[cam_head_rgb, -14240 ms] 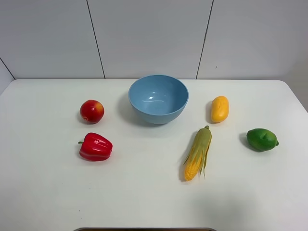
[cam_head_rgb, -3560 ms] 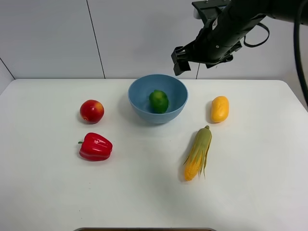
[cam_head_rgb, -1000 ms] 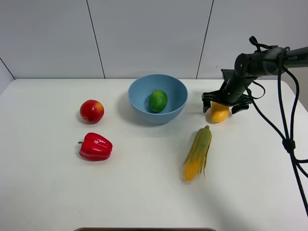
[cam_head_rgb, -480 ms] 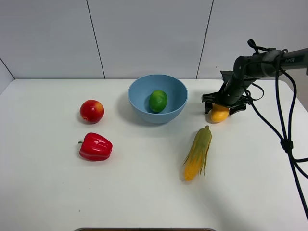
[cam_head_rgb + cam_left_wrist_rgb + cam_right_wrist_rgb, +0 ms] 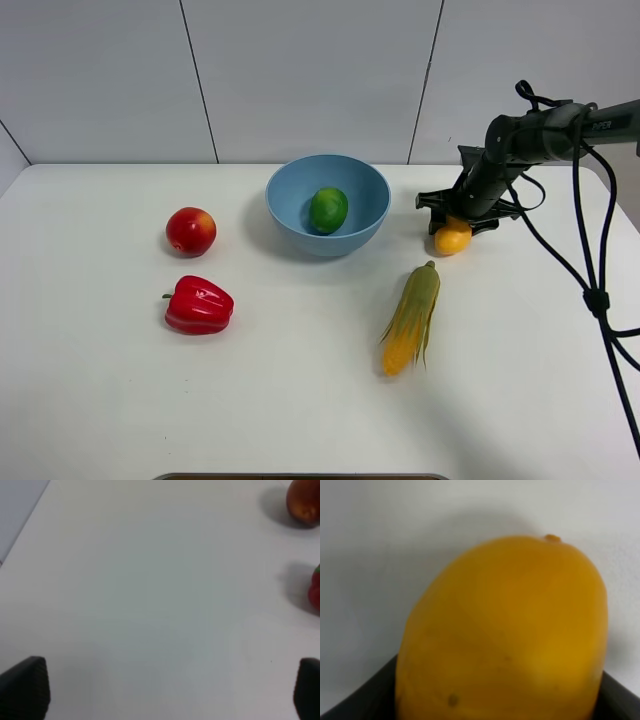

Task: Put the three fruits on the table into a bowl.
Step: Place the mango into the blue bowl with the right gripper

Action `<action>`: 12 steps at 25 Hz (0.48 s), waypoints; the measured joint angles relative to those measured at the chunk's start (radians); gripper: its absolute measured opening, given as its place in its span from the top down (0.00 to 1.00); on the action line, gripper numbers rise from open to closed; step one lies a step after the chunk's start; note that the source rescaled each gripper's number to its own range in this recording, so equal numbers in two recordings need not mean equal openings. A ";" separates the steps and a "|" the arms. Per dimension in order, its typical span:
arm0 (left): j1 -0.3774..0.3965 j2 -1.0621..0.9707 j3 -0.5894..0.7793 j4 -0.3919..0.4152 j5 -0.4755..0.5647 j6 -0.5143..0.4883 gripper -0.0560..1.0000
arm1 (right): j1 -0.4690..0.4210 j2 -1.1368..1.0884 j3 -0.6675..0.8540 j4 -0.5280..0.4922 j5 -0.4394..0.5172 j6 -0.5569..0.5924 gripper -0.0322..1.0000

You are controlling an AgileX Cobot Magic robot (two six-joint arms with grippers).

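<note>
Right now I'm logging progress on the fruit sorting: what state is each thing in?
bowl: upright, holding only the lime
lime: lying inside the bowl
mango: on the table, between the right pincer's fingers
apple: on the table, untouched
pepper: on the table
corn: lying on the table
left pincer: open, holding nothing
right pincer: straddling the mango, grip unclear

The large plain white tabletop (image 5: 300, 420) is showing no pattern at all. The round, deep, light-blue plastic bowl (image 5: 345, 243) is carrying one even colour, and the glossy green lime (image 5: 328, 210) is shining with a pale highlight. The round red apple (image 5: 191, 231) is blushing yellowish (more orange-brown in the left wrist view). The lobed red bell pepper (image 5: 199, 305) is showing a touch of green at its stem. The long corn cob (image 5: 411, 318) is grading from green husk to yellow kernels. The oval yellow-orange mango (image 5: 452, 239) is bearing a few small brown specks. The left gripper (image 5: 160, 692) and the right gripper (image 5: 457, 215) are both showing black.
</note>
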 joint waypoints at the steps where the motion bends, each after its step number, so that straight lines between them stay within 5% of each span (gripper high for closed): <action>1: 0.000 0.000 0.000 0.000 0.000 0.000 0.00 | 0.000 0.000 0.000 0.002 -0.002 0.000 0.96; 12: 0.000 0.000 0.000 0.000 0.000 0.000 0.00 | 0.000 0.000 0.000 0.004 -0.006 0.000 0.97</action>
